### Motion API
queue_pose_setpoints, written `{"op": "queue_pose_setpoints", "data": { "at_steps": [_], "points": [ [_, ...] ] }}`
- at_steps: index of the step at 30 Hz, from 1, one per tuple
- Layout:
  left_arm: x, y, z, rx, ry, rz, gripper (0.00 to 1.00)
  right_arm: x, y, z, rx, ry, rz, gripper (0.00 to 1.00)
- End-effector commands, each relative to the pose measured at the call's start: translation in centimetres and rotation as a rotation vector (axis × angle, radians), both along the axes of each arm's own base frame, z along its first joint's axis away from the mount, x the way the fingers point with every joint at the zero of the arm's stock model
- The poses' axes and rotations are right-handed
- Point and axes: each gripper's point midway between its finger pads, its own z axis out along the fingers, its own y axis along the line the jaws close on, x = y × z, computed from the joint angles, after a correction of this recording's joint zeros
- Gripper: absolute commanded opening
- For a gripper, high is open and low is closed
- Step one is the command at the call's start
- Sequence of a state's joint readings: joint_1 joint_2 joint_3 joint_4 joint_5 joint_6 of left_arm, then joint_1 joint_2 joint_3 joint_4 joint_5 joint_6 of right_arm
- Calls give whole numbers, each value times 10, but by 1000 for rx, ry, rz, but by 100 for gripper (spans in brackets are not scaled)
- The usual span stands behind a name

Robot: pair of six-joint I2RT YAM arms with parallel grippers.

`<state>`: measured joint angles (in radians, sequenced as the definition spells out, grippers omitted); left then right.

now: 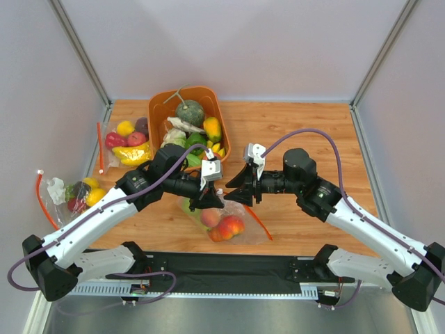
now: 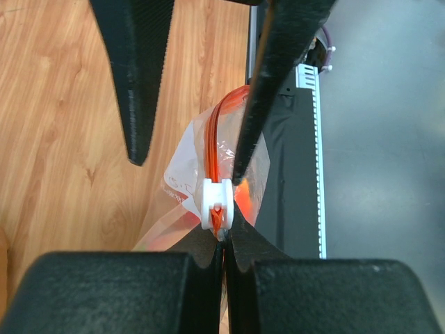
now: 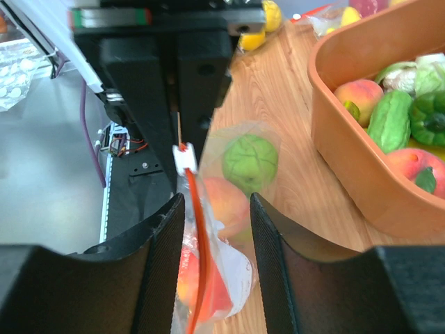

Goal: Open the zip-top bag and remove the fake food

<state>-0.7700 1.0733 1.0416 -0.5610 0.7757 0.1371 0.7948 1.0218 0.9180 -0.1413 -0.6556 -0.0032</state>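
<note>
From above, the zip-top bag (image 1: 245, 233) is seen near the centre of the table (image 1: 313, 139), with the fake food (image 1: 229, 225) inside it. An orange basket (image 1: 158, 104) filled with other fruit is set farther back.

In the left wrist view, the left gripper (image 2: 222, 245) is pressed together on the bag's red-orange zip strip (image 2: 212, 139), just beside the white slider (image 2: 215, 205).

In the right wrist view, the right gripper (image 3: 217, 203) is held spread around the strip. Green and peach-red pieces are shown inside the bag.

Centre front of bench (image 1: 299, 125): zip-top bag (image 1: 259, 229), fake food (image 1: 229, 226) inside. Behind it, left of centre: basket (image 1: 161, 104) with produce (image 1: 189, 111). Left of basket: second bag (image 1: 125, 142). Far left, nearer: third bag (image 1: 73, 195).
</note>
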Motion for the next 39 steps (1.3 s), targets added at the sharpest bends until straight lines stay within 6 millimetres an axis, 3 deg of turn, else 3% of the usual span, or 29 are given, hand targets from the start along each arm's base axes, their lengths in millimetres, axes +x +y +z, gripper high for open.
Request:
{"op": "queue_pose_setpoints", "data": {
  "at_steps": [1, 21, 25, 39],
  "points": [
    [2, 2, 2, -8, -45, -3, 0, -2, 7, 37, 77, -106, 21, 42],
    [5, 3, -6, 17, -46, 12, 0, -14, 21, 40, 101, -89, 108, 32],
    [6, 3, -6, 18, -43, 13, 0, -16, 23, 39, 101, -88, 117, 20],
    [7, 4, -6, 19, -53, 22, 0, -10, 25, 34, 91, -95, 85, 0]
  ]
}}
